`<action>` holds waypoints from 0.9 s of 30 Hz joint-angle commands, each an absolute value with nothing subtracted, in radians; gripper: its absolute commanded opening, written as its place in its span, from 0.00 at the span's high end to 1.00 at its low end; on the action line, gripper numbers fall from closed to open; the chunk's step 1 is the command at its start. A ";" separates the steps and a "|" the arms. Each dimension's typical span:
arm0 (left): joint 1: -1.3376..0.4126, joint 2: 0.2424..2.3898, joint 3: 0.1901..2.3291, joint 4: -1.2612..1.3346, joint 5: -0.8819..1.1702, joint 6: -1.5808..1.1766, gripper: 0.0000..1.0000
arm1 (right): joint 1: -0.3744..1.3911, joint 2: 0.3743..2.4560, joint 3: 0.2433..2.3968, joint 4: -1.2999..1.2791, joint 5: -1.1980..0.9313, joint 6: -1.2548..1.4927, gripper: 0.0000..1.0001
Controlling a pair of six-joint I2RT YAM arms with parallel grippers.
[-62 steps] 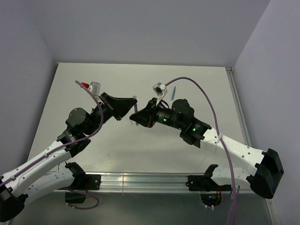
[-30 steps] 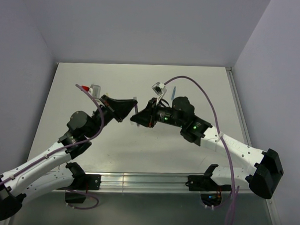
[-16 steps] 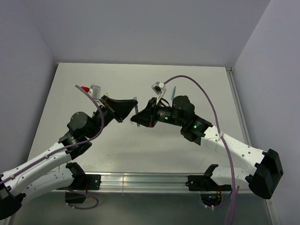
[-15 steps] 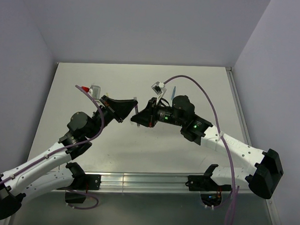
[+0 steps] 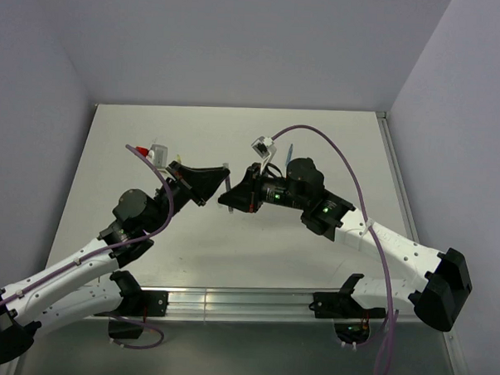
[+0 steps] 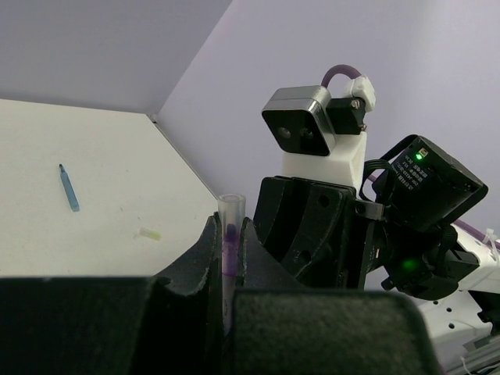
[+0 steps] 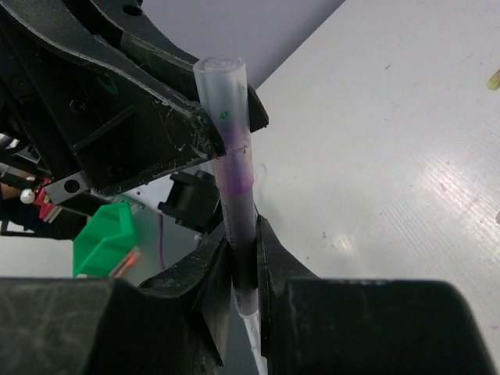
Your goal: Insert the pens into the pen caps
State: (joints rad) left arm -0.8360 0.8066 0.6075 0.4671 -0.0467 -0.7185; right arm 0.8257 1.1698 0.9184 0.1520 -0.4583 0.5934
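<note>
My two grippers meet tip to tip above the middle of the table (image 5: 152, 142). The left gripper (image 5: 221, 176) is shut on a clear pen cap (image 6: 231, 207), held upright between its fingertips (image 6: 209, 242). The purple tip of the grey-purple pen shows inside the cap. The right gripper (image 5: 231, 195) is shut on the grey-purple pen (image 7: 238, 172), whose upper end sits inside the cap (image 7: 224, 94). A blue pen (image 5: 290, 150) lies on the table at the back, also in the left wrist view (image 6: 69, 187). A yellowish cap stub (image 6: 149, 233) lies near it. The yellow pen is mostly hidden behind the left gripper.
The right arm's wrist camera (image 6: 312, 133) and black body (image 6: 422, 195) fill the space just beyond my left fingers. A small yellowish piece (image 7: 494, 78) lies at the right edge of the right wrist view. A rail (image 5: 228, 301) runs along the near table edge.
The left gripper has barely moved. Both stay shut on what they hold.
</note>
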 commanded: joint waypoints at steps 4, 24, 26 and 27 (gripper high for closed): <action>-0.946 0.792 0.549 0.296 0.247 -0.747 1.00 | 0.727 1.177 1.060 0.390 -0.204 0.612 1.00; -0.992 0.790 0.532 0.282 0.233 -0.747 1.00 | 0.703 1.186 1.086 0.385 -0.209 0.606 1.00; -0.996 0.790 0.529 0.279 0.230 -0.746 1.00 | 0.698 1.189 1.088 0.385 -0.210 0.606 1.00; -0.997 0.787 0.529 0.275 0.232 -0.746 1.00 | 0.696 1.189 1.089 0.384 -0.210 0.606 1.00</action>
